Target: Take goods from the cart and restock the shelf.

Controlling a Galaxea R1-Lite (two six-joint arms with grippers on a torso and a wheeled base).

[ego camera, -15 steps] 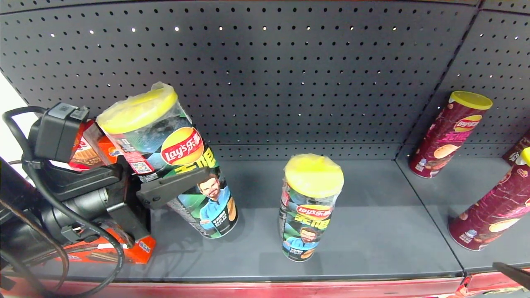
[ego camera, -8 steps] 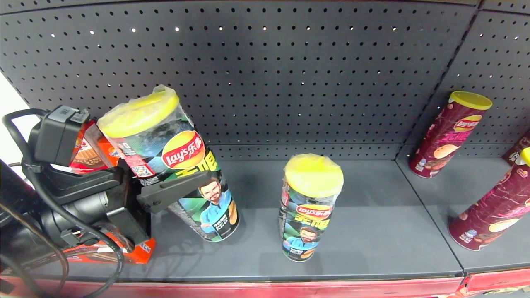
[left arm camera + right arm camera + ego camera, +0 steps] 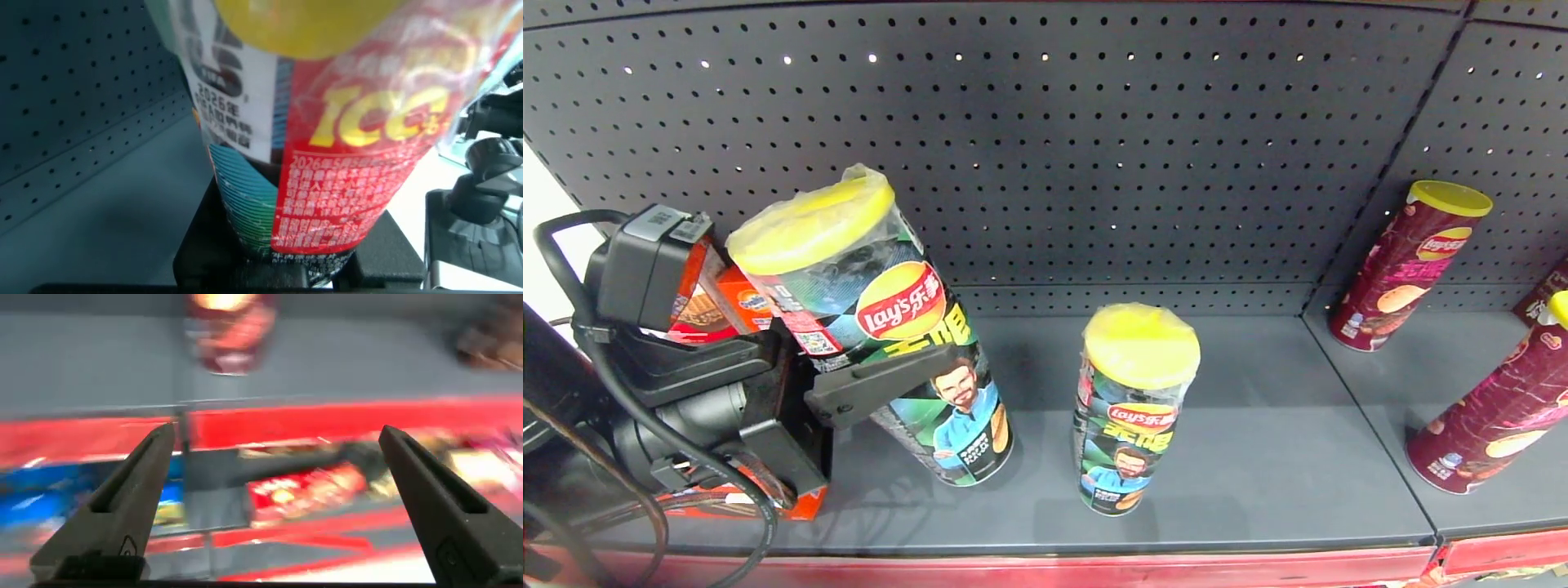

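Observation:
My left gripper (image 3: 890,382) is shut on a green-and-blue chips can (image 3: 882,327) with a yellow lid. The can leans to the left, and its base is low over the grey shelf (image 3: 1258,457), left of centre. In the left wrist view the held can (image 3: 327,147) rises from between the dark fingers (image 3: 270,265). A second, matching can (image 3: 1135,408) stands upright at the shelf's middle, apart from the held one. My right gripper (image 3: 282,498) is open with nothing between its fingers, in front of the shelf's red front edge (image 3: 327,425).
Orange snack boxes (image 3: 727,302) sit behind and under my left arm at the shelf's left end. Maroon chips cans (image 3: 1413,261) (image 3: 1494,408) stand on the adjoining shelf section at right. A perforated back panel (image 3: 1045,147) closes the rear. One maroon can (image 3: 229,331) stands above the red edge.
My left gripper has carried the held can a little to the right, toward the upright can. The right gripper's tip has dropped out of the head view's lower right corner.

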